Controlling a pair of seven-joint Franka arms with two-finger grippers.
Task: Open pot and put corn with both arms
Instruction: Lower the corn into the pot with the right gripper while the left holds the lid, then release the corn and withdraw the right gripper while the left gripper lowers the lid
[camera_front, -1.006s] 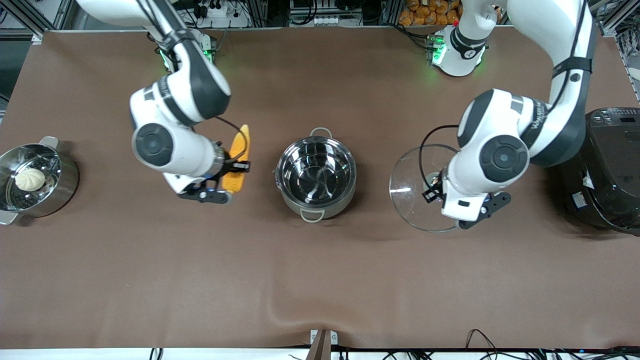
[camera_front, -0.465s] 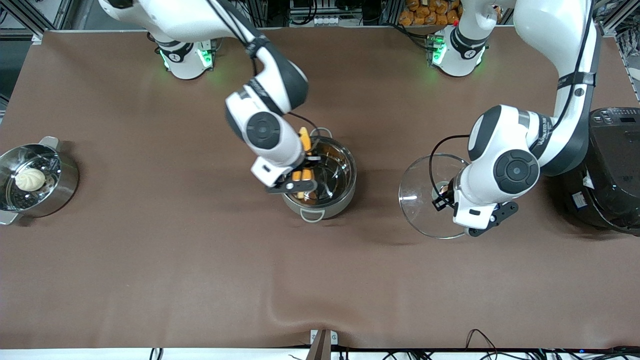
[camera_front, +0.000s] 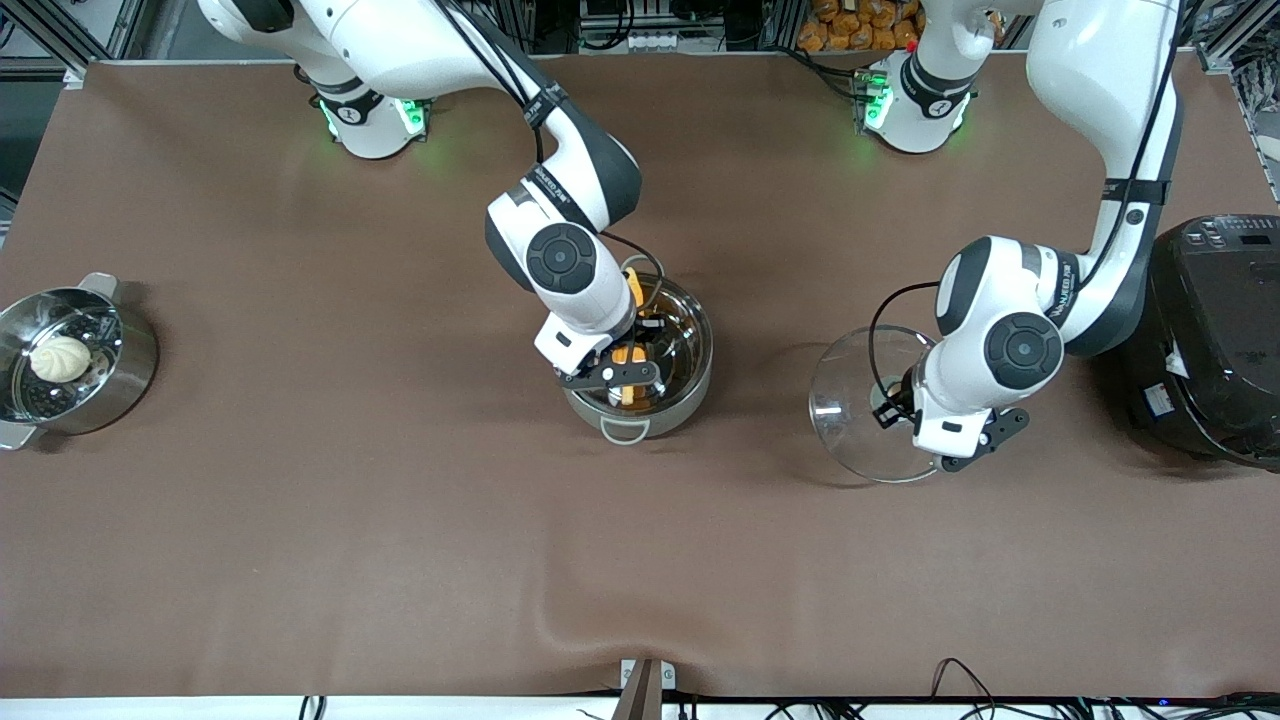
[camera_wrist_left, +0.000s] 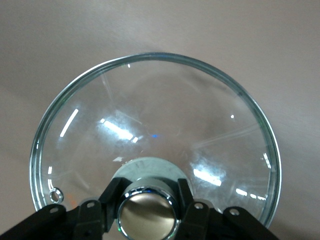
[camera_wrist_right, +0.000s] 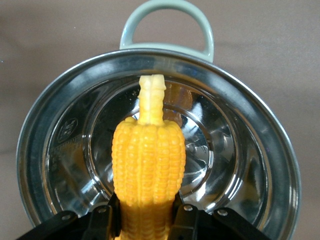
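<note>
Right now the pot (camera_front: 637, 362) sits open in the middle of the brown table (camera_front: 300, 520), and it is the landmark for everything else. One loop handle (camera_front: 624, 431) of the pot points toward the front camera.

Over the pot hangs the right gripper (camera_front: 632, 350). Its fingers are clamped on the corn (camera_front: 630, 362). In the right wrist view the corn (camera_wrist_right: 148, 172) is held by its thick end, and its pale stalk stub (camera_wrist_right: 151, 105) points out over the shiny pot floor (camera_wrist_right: 200, 145). The corn is inside the ring of the pot rim, up off the bottom. The right arm (camera_front: 560, 250) comes down from its base and bends at a black elbow just above the pot. The arm covers much of the corn in the front view, so only small orange bits show.

Beside the pot, toward the left arm's end of the table, is the glass lid (camera_front: 860, 405). The left gripper (camera_front: 893, 403) is clenched on the lid's knob (camera_wrist_left: 147, 212), with a black finger on each side of it. The lid is tilted. I cannot tell if its edge touches the table. The left arm (camera_front: 1010, 340) folds down low over the lid and hides part of it.

Past the lid from the pot stands a big black rice cooker (camera_front: 1215, 340), cut off by the picture's edge.

Well apart from the pot, at the right arm's end, a steel steamer pan (camera_front: 130, 370) holds a white bun (camera_front: 60, 357).
</note>
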